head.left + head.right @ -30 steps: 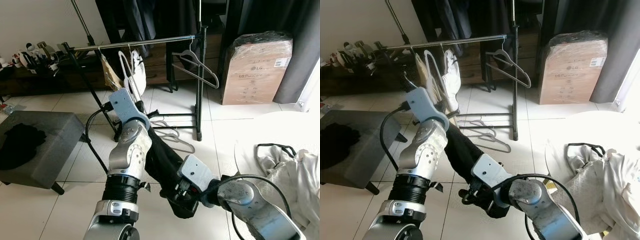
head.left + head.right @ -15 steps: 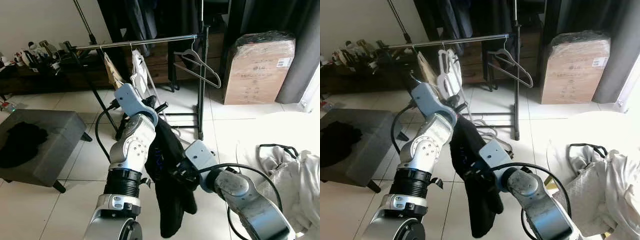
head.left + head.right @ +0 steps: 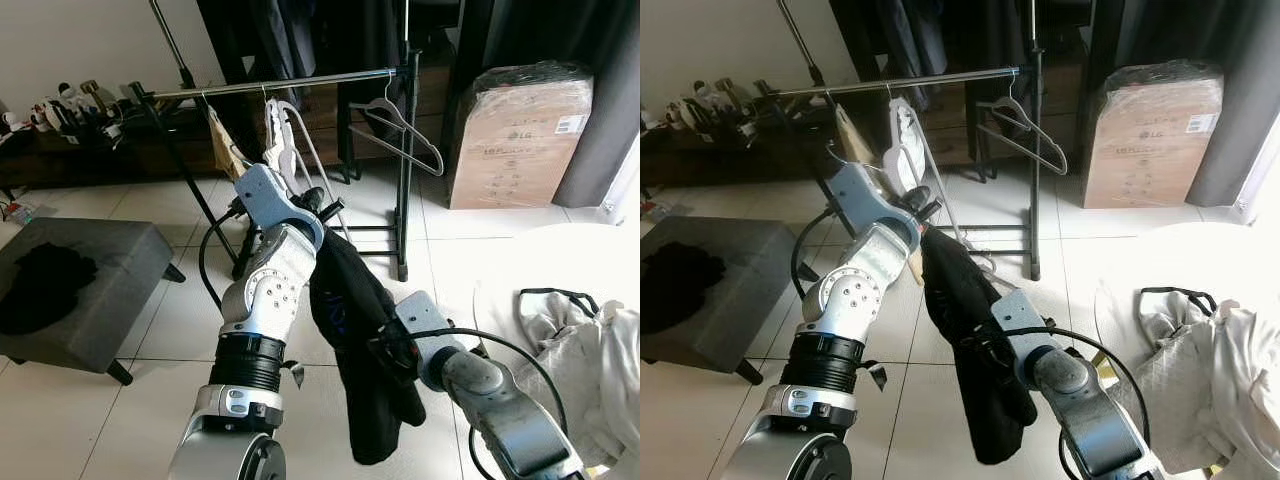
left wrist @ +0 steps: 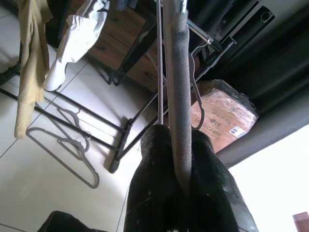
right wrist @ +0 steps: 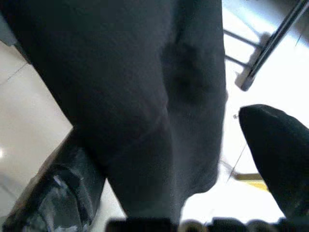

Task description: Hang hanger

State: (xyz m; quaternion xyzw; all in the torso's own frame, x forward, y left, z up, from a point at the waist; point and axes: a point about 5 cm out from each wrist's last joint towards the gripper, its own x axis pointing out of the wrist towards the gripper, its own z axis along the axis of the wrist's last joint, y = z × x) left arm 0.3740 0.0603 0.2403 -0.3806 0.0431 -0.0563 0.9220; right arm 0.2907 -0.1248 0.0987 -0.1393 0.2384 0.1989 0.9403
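- The clothes rack (image 3: 400, 170) stood on the tiled floor (image 3: 180, 300) ahead of the robot, its horizontal rail (image 3: 270, 85) running between the angled left legs and the upright right post.
- A wrapped cardboard box (image 3: 515, 135) stood against the dark curtain, to the right of the rack.
- A grey footstool (image 3: 85, 275) stood at the left with a black cloth (image 3: 40, 290) lying on it.
- Pale laundry (image 3: 590, 350) lay on a white table at the right.
- The black garment (image 3: 360, 340) hung below the raised left arm, between the two arms, its lower end clear of the floor.
- On the rail hung a tan garment (image 3: 222, 150), a white garment (image 3: 275, 145) and an empty grey hanger (image 3: 395, 125); further hangers (image 4: 63, 145) lay on the floor under the rack.
- The hanger (image 4: 176, 82) carrying the black garment was clenched between the fingers of the left tool (image 4: 181, 186), below the rail and in front of it.
- The right tool (image 5: 193, 159) was at the black garment, one finger (image 5: 275, 150) on each side of the cloth; whether it gripped the cloth could not be determined.
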